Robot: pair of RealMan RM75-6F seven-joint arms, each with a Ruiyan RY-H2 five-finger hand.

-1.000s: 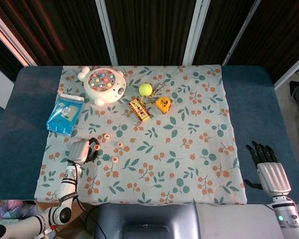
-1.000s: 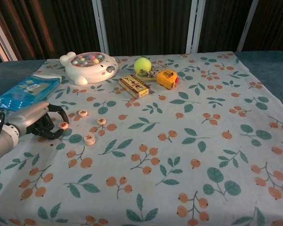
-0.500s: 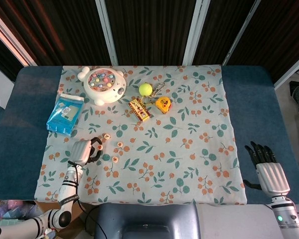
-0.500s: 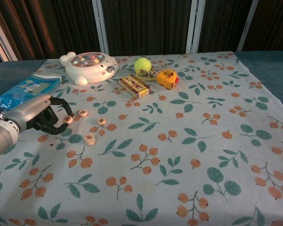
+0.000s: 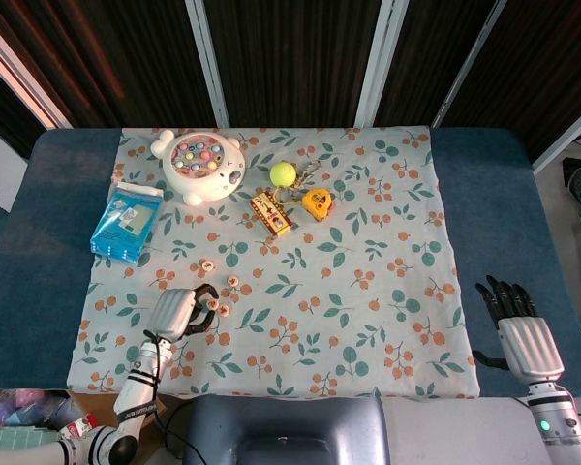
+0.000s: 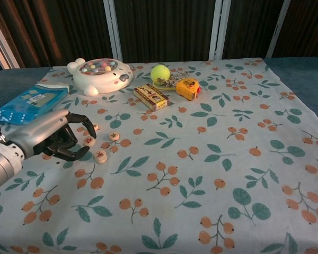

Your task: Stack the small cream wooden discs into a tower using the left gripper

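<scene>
- Four cream discs are counted in the chest view: one disc (image 6: 88, 141) is pinched in the fingers (image 6: 84, 119) of the left hand (image 6: 55, 138), three lie on the floral cloth (image 6: 212, 174) covering the tabletop (image 5: 484, 174).
- Left hand fingers are curled narrow around the held disc; the exact contact is small in frame, so the pinch is judged rather than plainly read.
- Target disc (image 6: 100, 156) lies just beside the held one, to the robot's right and slightly nearer the robot; it is judged the likely tower base.
- Second loose disc (image 6: 114, 136) sits further right and slightly further back; the third disc (image 6: 95, 127) is partly hidden behind the fingers.
- No long axis applies: the discs are round and lie flat, so only centring over the base matters.
- Whether the held disc is clear of the cloth cannot be told.
- Right hand (image 5: 525, 334) rests well apart at the far right edge, fingers spread, holding nothing; the left hand is far nearer, as the task requires.
- Clutter at the back (fishing toy (image 6: 99, 74), tennis ball (image 6: 159, 72), tape measure (image 6: 188, 88), blue packet (image 6: 29, 101)) is well apart from the work area.
</scene>
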